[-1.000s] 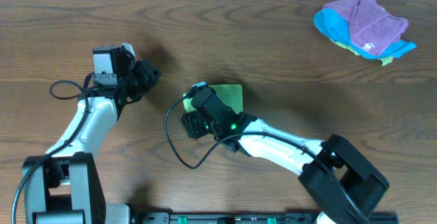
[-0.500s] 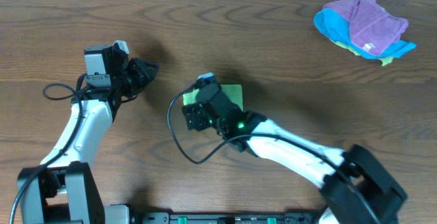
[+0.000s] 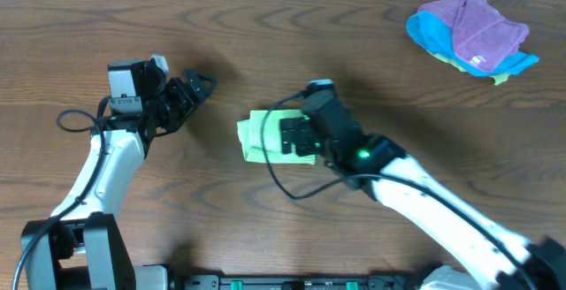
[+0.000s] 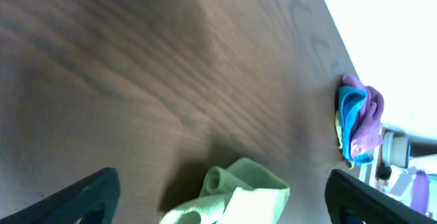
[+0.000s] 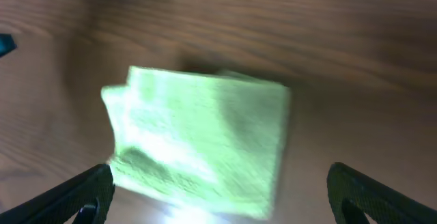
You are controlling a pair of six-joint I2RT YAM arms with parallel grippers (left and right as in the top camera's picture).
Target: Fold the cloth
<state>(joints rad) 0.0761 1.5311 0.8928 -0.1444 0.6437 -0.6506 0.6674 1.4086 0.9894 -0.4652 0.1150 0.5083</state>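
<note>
The green cloth (image 3: pixel 256 136) lies flat on the table (image 3: pixel 371 51) near its middle, folded into a rough rectangle. Its left edge is uneven, with layers showing one over another. In the right wrist view the cloth (image 5: pixel 205 135) is blurred but reads as a thick rectangle with a stepped left side and a straighter right side.

The right gripper (image 3: pixel 285 138) hangs over the cloth's right part, covering it from above. Its fingers (image 5: pixel 85 191) stand wide apart at the bottom corners of the right wrist view, and the cloth sits between and beyond them, not pinched. I cannot tell whether the fingers touch the fabric.

The left gripper (image 3: pixel 196 87) is well apart from the cloth, up and to the left of it, pointing toward the table's middle. Its fingers (image 4: pixel 82 195) are spread wide with nothing between them. In the left wrist view the cloth (image 4: pixel 239 193) shows at the bottom edge, with a rolled fold at its near end.

A pile (image 3: pixel 470 32) of purple and blue cloths, with a bit of yellow-green under it, sits at the table's far right corner, well apart from both arms. The left wrist view shows the same pile (image 4: pixel 356 118) at the table's edge.

A black cable (image 3: pixel 285 186) attached to the right arm loops above the table
</note>
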